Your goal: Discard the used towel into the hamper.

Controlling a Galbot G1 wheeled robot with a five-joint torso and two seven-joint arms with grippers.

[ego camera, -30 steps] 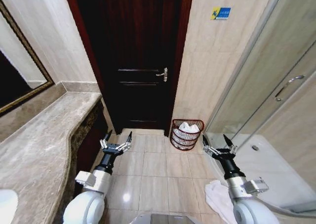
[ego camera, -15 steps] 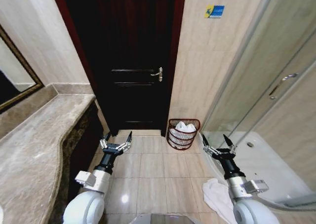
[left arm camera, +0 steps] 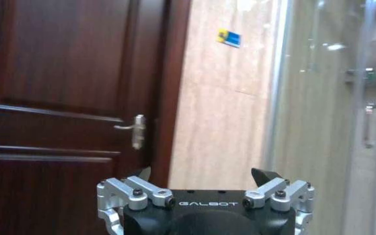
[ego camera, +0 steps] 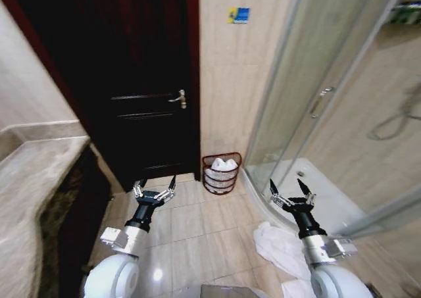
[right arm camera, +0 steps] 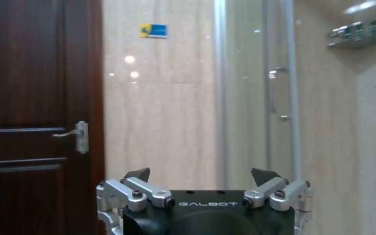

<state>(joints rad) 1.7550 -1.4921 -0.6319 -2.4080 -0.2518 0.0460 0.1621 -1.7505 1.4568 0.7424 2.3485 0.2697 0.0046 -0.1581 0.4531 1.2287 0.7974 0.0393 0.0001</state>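
both arms reach forward and low from the shoulders, side by side and well apart. the left gripper (ego camera: pixel 154 186) points ahead with its fingers spread wide and nothing between them. the right gripper (ego camera: pixel 291 191) is level with it, fingers likewise splayed and empty.

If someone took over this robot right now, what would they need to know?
Left hand: open, empty, held out low over the floor tiles near the dark door.
Right hand: open, empty, held out by the shower enclosure.
Hamper: against the wall between door and shower, white cloth already inside.
Towel: crumpled on the floor beside the right arm, untouched.
Done: nothing gripped.
Left: pick up the towel and drop it in the hamper.
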